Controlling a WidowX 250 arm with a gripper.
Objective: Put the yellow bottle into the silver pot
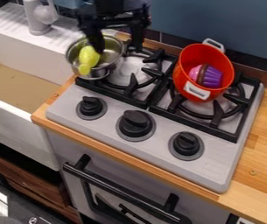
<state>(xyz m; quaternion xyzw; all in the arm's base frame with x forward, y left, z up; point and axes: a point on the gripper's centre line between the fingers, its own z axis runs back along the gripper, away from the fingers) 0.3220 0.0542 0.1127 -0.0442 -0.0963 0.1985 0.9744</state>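
Pale wood runs along the table (261, 162) around your grey stove (211, 169), with a blue panel (214, 22) and dark tiles behind it. At the top of the view, your black gripper (119, 49) hangs down over the left back part of the stove, its fingers (94, 38) set well apart. One of them comes down over the silver pot (110, 68), right by the yellow bottle (89, 57); the other is beyond the pot's right side. You have the bottle inside the pot, leaning toward its near left wall. You can't tell whether the nearer finger touches it.

The pot sits at the far left corner of the black grates (132, 85). To its right, over the other burner, you have a red pot (183, 65) with two white handles, holding a purple cupcake (210, 76) with a pink and brown top. Three black knobs (136, 124) line the stove's near side, above a black oven handle (121, 189). Off to your left is a white sink (27, 59), with a grey faucet (37, 19) behind it.
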